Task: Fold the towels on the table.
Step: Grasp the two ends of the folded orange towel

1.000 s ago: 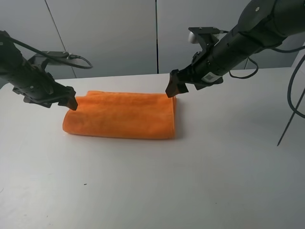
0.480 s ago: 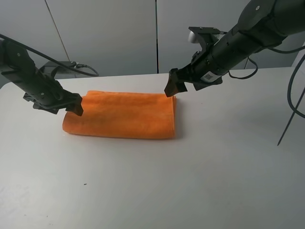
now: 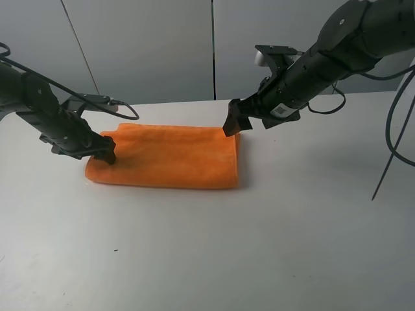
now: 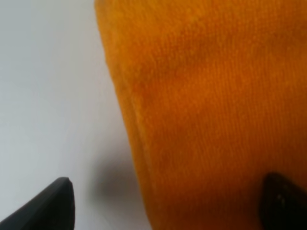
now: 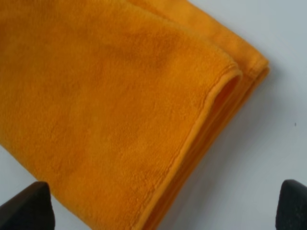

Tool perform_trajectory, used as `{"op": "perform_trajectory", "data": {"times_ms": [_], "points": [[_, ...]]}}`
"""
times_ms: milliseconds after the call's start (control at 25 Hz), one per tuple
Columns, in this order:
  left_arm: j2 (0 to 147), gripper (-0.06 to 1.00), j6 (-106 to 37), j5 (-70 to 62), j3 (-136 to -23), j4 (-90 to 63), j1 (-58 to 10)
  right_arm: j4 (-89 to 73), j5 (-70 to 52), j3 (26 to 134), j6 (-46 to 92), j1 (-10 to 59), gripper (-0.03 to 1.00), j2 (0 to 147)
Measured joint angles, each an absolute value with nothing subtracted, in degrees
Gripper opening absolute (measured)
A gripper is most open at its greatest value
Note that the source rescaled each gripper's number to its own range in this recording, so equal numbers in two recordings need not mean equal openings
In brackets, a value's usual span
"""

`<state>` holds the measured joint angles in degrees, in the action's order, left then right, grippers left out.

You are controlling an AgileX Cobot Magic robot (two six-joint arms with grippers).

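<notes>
The orange towel (image 3: pixel 170 157) lies folded into a long rectangle on the white table (image 3: pixel 272 246). My left gripper (image 3: pixel 107 156) is low at the towel's left short edge. In the left wrist view the left gripper (image 4: pixel 168 206) is open, one finger over bare table and the other over the cloth (image 4: pixel 216 96). My right gripper (image 3: pixel 232 123) hovers just above the towel's far right corner. In the right wrist view the right gripper (image 5: pixel 158 211) is open and empty, with the layered corner (image 5: pixel 105 105) below it. No label shows on the towel.
Grey wall panels (image 3: pixel 162 45) stand behind the table's far edge. A thin dark cable (image 3: pixel 389 162) hangs at the right. The left arm's cable (image 3: pixel 113 103) loops over the table behind the towel. A small dark speck (image 3: pixel 115 250) lies near the front.
My left gripper has moved from the towel's far left corner down and forward along its left edge. The cloth at that corner is still slightly raised. The right gripper has barely moved.
</notes>
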<state>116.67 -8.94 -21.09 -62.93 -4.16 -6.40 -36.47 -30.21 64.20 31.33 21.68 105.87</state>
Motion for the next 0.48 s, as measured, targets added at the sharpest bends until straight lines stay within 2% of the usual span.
{"op": "perform_trajectory", "data": {"times_ms": [200,480], "points": [[117.57,1.00,-8.94,-21.46,-63.15,-4.16,-6.92,-36.62,-30.21,64.20,31.17,21.68,1.00,106.35],[117.97,1.00,-10.61,-24.18,-63.55,-3.64,-11.57,-36.83,-31.08,64.20,28.95,20.01,1.00,108.70]]}}
